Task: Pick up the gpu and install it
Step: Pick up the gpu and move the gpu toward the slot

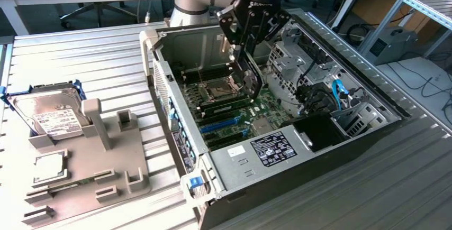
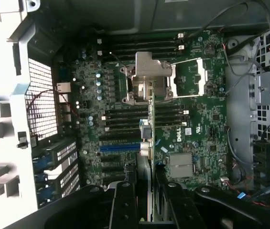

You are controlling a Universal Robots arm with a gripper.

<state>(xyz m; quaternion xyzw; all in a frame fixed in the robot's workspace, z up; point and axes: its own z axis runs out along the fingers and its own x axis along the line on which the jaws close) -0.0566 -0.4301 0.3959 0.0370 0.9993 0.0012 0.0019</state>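
Gripper [image 1: 246,44] clamps the gpu [image 1: 253,79], which hangs edge-down just below it, over the motherboard [image 2: 192,138]. Slight misalignment with the expansion slots [image 2: 119,147] could jam its connector or twist it in the grip.

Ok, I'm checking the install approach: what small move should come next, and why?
Probably ease the end effector, shut on the thin black rectangular gpu card, toward the blue expansion slot: the card seems to hang over the black memory slots beside the silver processor socket, short of it.
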